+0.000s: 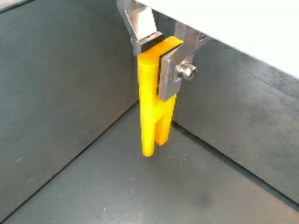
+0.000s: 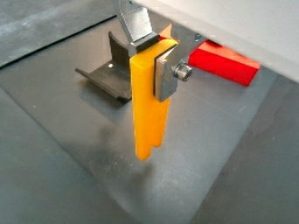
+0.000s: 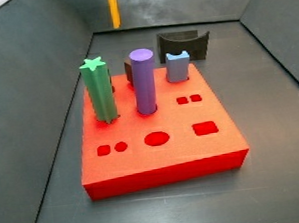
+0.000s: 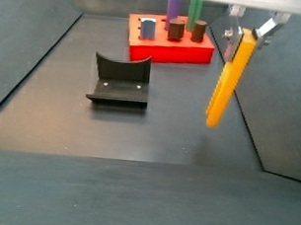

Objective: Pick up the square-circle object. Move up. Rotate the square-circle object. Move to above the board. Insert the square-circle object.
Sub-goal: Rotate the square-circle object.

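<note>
My gripper (image 1: 163, 54) is shut on the upper end of the square-circle object (image 1: 153, 114), a long orange-yellow peg that hangs nearly upright below the fingers, clear of the dark floor. Both also show in the other wrist view, gripper (image 2: 158, 57) and peg (image 2: 146, 114). In a side view the peg (image 4: 226, 82) hangs from the gripper (image 4: 248, 34) near the right wall, apart from the red board (image 4: 172, 42) further back. In a side view the board (image 3: 157, 153) is close, its circle and square holes open, and the peg (image 3: 113, 7) and the dark fixture show beyond it.
A green star-topped peg (image 3: 99, 89), a purple cylinder (image 3: 143, 79) and a short grey-blue peg (image 3: 177, 65) stand in the board. The dark fixture (image 4: 121, 80) stands on the floor to one side of the gripper. Grey walls enclose the floor.
</note>
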